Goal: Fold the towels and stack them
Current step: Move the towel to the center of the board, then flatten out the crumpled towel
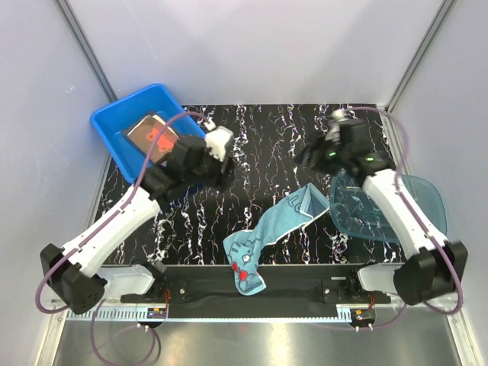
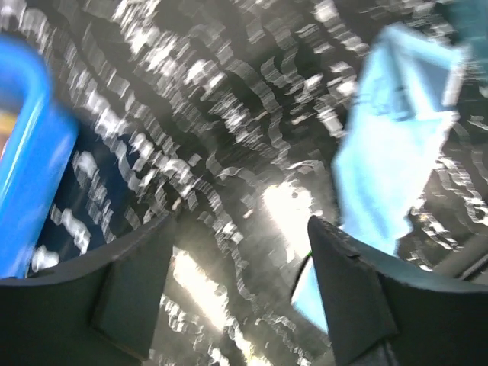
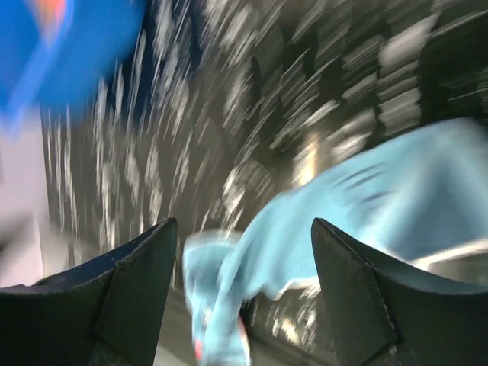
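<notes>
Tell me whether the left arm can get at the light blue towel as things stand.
Probably yes. The left gripper is open and empty, and the light blue towel lies on the table close by, with nothing between them.

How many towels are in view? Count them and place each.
2. The light blue towel lies crumpled on the table, trailing to the near edge; the dark red-printed towel lies in the blue tub. More may hide beneath it.

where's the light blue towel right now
In the top external view the light blue towel lies crumpled on the table, slightly right of centre, running from beside the teal bowl down to the near edge.
</notes>
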Controlling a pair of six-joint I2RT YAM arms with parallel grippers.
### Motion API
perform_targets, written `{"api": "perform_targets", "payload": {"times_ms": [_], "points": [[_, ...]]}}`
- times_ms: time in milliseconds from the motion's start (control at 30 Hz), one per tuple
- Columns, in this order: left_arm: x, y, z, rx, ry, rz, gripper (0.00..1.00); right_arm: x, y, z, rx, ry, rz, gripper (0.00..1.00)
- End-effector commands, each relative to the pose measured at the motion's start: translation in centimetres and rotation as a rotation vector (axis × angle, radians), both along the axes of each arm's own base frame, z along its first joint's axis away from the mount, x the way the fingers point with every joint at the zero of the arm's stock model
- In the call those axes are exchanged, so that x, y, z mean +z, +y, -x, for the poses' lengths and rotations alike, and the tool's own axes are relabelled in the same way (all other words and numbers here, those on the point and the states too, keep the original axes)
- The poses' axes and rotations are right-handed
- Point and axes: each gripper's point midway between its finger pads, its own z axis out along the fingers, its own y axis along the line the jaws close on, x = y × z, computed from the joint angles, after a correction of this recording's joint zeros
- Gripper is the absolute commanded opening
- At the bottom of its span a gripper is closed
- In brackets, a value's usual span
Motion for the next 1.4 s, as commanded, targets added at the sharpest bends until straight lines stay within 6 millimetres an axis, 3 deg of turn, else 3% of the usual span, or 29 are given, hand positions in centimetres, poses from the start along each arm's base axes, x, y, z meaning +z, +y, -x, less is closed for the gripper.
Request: {"api": "perform_targets", "payload": {"times_ms": [0, 33, 67, 100, 133, 200, 233, 267, 300, 367, 400, 467, 500, 600, 733, 800, 967, 1367], "points": [[4.1, -4.3, 0.0, -0.064, -0.215, 0.059, 0.73, 2.8, -8.5, -2.9, -0.334, -0.073, 0.084, 0.77], [2.9, -6.8, 0.8, -0.118, -0.199, 0.044, 0.71, 3.4, -9.9, -3.2, -0.378, -0.088, 0.091, 0.77], [3.0, -8.1, 0.8, -0.114, -0.184, 0.063, 0.66, 3.9, -12.0, -3.8, -0.438, -0.102, 0.094, 0.76], [2.8, -9.4, 0.9, -0.121, -0.157, 0.077, 0.62, 4.8, -13.0, -4.1, -0.463, -0.118, 0.084, 0.76], [0.6, -11.4, 1.0, -0.144, -0.093, 0.069, 0.58, 5.3, -13.8, -4.5, -0.483, -0.134, 0.080, 0.75], [0.4, -14.8, 1.9, -0.193, -0.008, 0.177, 0.54, 6.4, -16.0, -5.2, -0.532, -0.163, 0.084, 0.75], [-0.2, -16.3, 2.6, -0.223, 0.024, 0.202, 0.54, 6.1, -16.3, -5.5, -0.534, -0.151, 0.085, 0.75], [-2.2, -17.8, 2.8, -0.235, 0.076, 0.201, 0.54, 6.4, -16.6, -5.7, -0.528, -0.154, 0.078, 0.75], [-2.1, -19.1, 2.7, -0.248, 0.073, 0.222, 0.55, 6.3, -16.9, -5.7, -0.535, -0.149, 0.073, 0.75], [-3.6, -20.9, 2.9, -0.260, 0.100, 0.208, 0.55, 6.5, -16.9, -5.9, -0.527, -0.165, 0.062, 0.74], [-6.0, -21.9, 2.8, -0.268, 0.146, 0.183, 0.55, 6.2, -16.8, -5.8, -0.521, -0.162, 0.054, 0.74], [-6.7, -23.6, 2.6, -0.287, 0.176, 0.195, 0.54, 6.3, -16.5, -5.8, -0.509, -0.169, 0.035, 0.75], [-8.5, -24.5, 2.5, -0.295, 0.210, 0.181, 0.54, 6.1, -16.2, -5.7, -0.501, -0.164, 0.026, 0.74], [-9.5, -26.4, 2.8, -0.341, 0.248, 0.208, 0.54, 6.1, -15.6, -5.8, -0.475, -0.174, -0.004, 0.74], [-12.9, -27.7, 2.6, -0.346, 0.316, 0.181, 0.54, 5.7, -15.7, -5.6, -0.473, -0.174, 0.008, 0.75], [-13.2, -28.2, 2.5, -0.349, 0.324, 0.184, 0.56, 5.3, -15.6, -5.4, -0.461, -0.168, 0.009, 0.75], [-16.0, -28.6, 1.6, -0.316, 0.352, 0.128, 0.57, 5.0, -15.3, -5.4, -0.447, -0.164, -0.003, 0.74], [-18.9, -28.1, 1.3, -0.261, 0.405, 0.065, 0.53, 5.4, -15.0, -4.9, -0.442, -0.167, -0.013, 0.73]]}}
